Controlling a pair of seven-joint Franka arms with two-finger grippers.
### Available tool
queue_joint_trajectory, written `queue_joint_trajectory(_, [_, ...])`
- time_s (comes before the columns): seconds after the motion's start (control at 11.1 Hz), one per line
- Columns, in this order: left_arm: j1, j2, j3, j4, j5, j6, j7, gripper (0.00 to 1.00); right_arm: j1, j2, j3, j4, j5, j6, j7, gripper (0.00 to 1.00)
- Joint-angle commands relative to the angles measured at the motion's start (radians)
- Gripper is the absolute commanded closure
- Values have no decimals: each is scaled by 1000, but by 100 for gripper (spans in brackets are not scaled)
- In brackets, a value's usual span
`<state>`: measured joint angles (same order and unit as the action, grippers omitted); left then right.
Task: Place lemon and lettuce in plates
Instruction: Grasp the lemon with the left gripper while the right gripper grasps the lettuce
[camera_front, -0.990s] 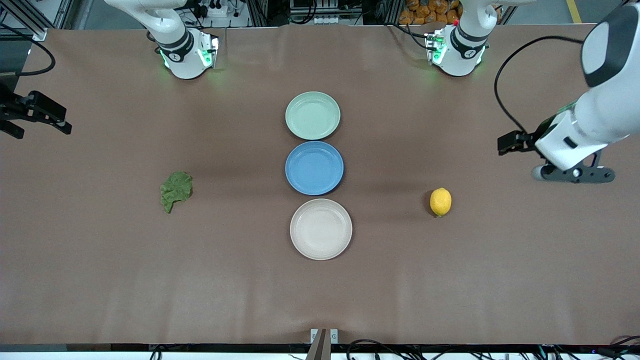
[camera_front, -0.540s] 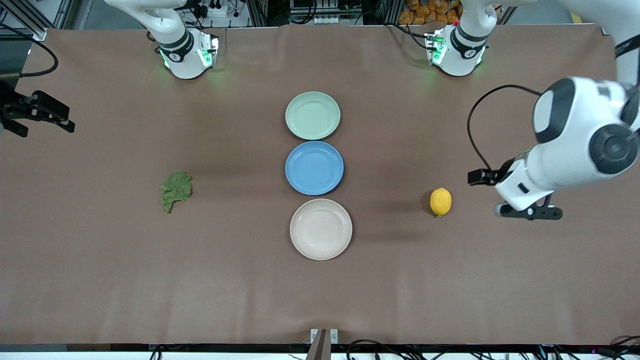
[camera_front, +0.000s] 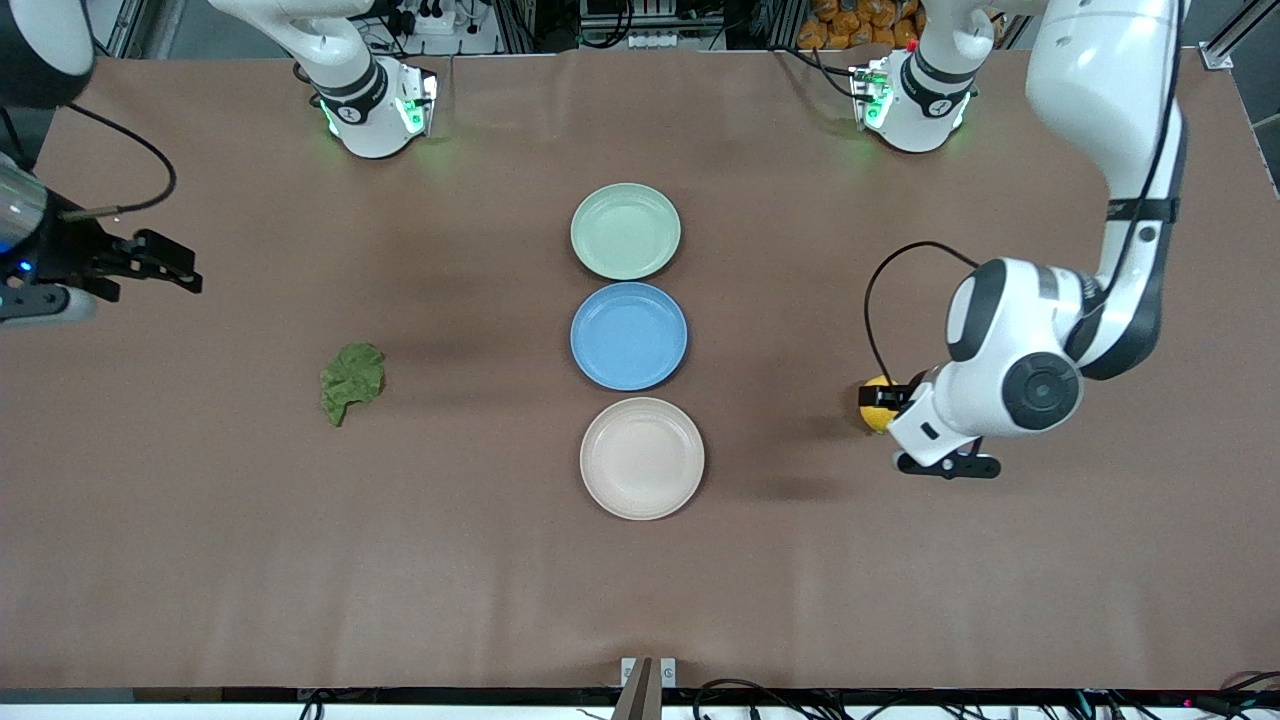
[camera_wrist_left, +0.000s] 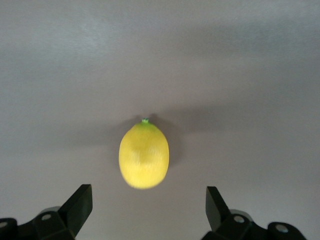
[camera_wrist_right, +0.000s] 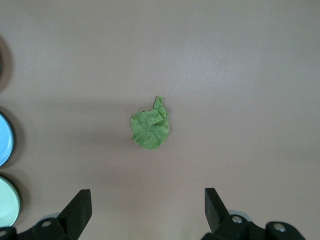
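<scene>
The yellow lemon (camera_front: 873, 398) lies on the table toward the left arm's end, partly covered by the left hand. My left gripper (camera_front: 893, 397) hangs over it, open and empty; in the left wrist view the lemon (camera_wrist_left: 144, 156) sits just ahead of the gripper (camera_wrist_left: 148, 210). The green lettuce (camera_front: 352, 382) lies toward the right arm's end. My right gripper (camera_front: 172, 270) is open and empty, over bare table apart from the lettuce (camera_wrist_right: 150, 127), which shows ahead of the gripper (camera_wrist_right: 148, 210). The mint plate (camera_front: 625, 231) and the beige plate (camera_front: 642, 458) are empty.
A blue plate (camera_front: 629, 335) sits between the mint and beige plates in a row down the table's middle. The right wrist view shows the edges of the blue plate (camera_wrist_right: 4, 140) and the mint plate (camera_wrist_right: 7, 200). Brown table surface (camera_front: 1000, 580) surrounds all.
My left arm has swung in from the table's end and come down over the lemon. My right gripper has moved in a little toward the lettuce. Lemon, lettuce and plates have not moved.
</scene>
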<state>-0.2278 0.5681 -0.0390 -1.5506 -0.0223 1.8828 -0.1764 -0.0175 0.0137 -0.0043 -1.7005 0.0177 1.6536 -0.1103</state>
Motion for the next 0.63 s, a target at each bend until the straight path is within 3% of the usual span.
queue_joint_trajectory(0.0, [2,10,-1,-98,70,71,40,0,-13,-18,4,-166,5,161,-14,0])
queue_joint_trajectory(0.36, [-5,70,-1,-138,76,87,83,0,-15,15,3,-449,7,545,-11,0])
queue_joint_trajectory(0.54, [-4,91,-1,-131,76,88,95,0,-13,75,3,-531,7,713,-11,0])
